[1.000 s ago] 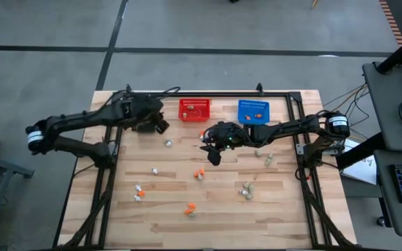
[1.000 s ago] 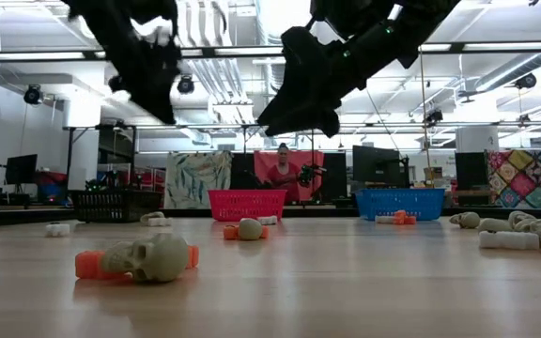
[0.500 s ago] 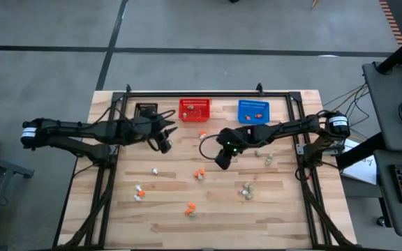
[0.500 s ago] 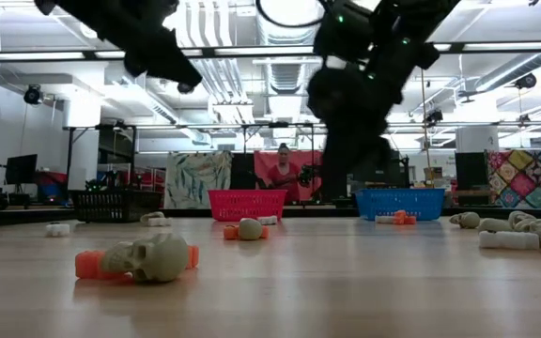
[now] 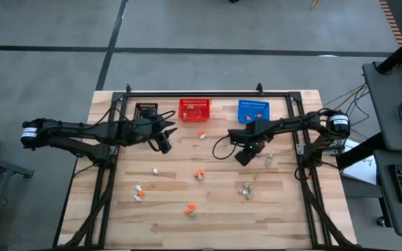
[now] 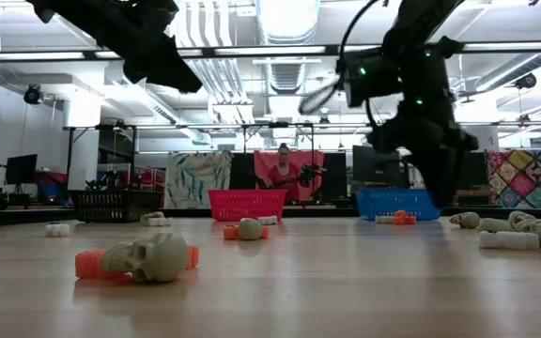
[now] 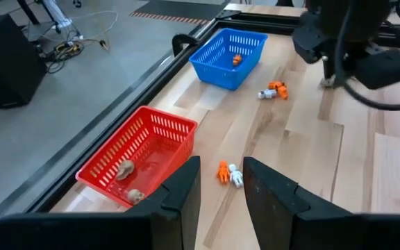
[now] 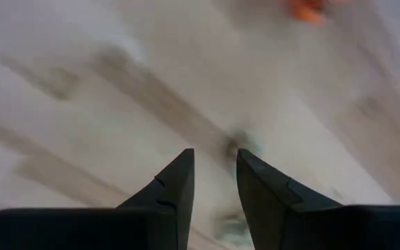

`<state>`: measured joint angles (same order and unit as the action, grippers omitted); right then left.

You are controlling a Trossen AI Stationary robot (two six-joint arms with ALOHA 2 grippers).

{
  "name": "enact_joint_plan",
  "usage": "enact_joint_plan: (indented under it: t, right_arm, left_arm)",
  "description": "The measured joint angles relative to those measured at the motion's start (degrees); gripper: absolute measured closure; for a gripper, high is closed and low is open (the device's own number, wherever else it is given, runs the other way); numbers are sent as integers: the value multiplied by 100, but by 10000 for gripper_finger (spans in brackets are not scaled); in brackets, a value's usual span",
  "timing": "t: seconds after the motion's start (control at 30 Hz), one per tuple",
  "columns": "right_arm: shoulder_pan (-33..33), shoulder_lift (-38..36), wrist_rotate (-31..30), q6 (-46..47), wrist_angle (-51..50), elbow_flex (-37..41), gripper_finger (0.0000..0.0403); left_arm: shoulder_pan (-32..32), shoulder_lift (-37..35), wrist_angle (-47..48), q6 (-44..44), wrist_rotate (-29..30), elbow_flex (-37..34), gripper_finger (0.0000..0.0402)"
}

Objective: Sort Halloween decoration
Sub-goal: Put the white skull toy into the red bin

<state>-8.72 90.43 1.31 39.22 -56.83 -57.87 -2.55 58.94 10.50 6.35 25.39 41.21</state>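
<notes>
Wooden tabletop [image 5: 173, 202], from above: trinkets [image 5: 199, 173] scattered around centre; right end effector [image 5: 243, 156] near three o'clock. Left wrist view: left end effector [image 7: 221, 182], narrowly parted, empty, above an orange-white trinket [image 7: 228, 173]. Right wrist view: fingers [image 8: 176, 182] parted, empty; descend squarely before gripping.

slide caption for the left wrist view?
Left gripper, fingers apart and empty, over orange-and-white trinket beside red basket; blue basket beyond.

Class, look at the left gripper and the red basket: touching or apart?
Apart. The high view shows bare table between the left gripper and the red basket.
</notes>
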Motion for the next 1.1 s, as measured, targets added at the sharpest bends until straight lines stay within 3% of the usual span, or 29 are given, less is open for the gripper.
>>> enact_joint_plan:
  t: [0.53,0.8,1.1]
  right_arm:
    - [-120,124,-193,-78,-265,111,223]
    - [-120,319,-191,-143,-122,333,246]
    - [-117,343,-163,-222,91,407,308]
  left_arm:
    - [-2,7,-20,-7,0,-9,310]
    - [-2,7,-22,-4,0,-11,310]
    - [-2,9,-24,11,1,-13,310]
